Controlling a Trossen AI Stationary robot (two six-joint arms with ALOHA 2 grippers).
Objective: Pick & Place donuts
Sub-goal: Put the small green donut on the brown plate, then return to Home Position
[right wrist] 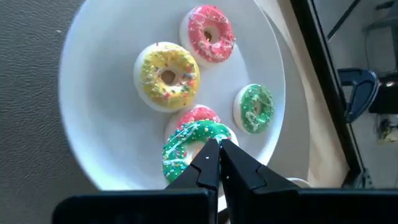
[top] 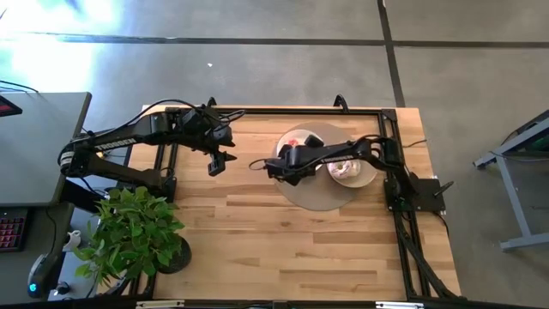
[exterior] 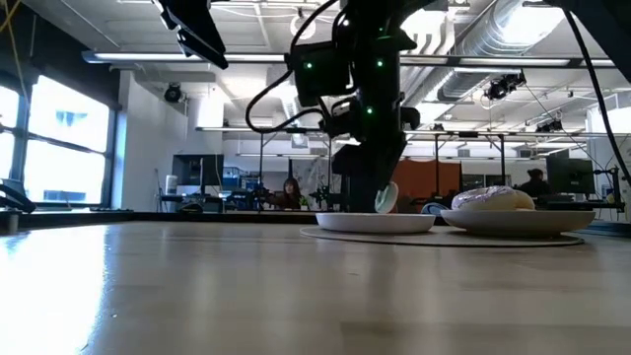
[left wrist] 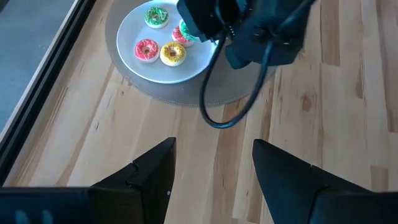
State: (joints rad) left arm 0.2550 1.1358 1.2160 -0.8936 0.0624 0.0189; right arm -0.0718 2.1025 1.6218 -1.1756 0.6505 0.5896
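A white plate (right wrist: 93,118) on a round grey mat holds a yellow donut (right wrist: 168,76), a red donut (right wrist: 208,32), a small green donut (right wrist: 255,107) and another red donut (right wrist: 198,116) half covered. My right gripper (right wrist: 217,152) is over this plate (top: 302,137), shut on a larger green donut (right wrist: 186,146). In the low view this donut (exterior: 386,198) stands on edge just above the plate (exterior: 375,223). My left gripper (left wrist: 214,168) is open, hovering over bare wood left of the mat (top: 216,163). My right gripper pinches the green donut's ring (right wrist: 211,138) between its two fingertips, coming from above and pointing down. The donut is tilted up on edge and overlaps the half-hidden red donut. Whether its lower edge touches the plate, I cannot tell.
A second white plate (top: 369,178) with pale donuts sits on the same mat (top: 313,196), to the right; it shows in the low view (exterior: 513,219). A potted plant (top: 133,232) stands at the table's near left corner. Bare wood lies in front of the mat.
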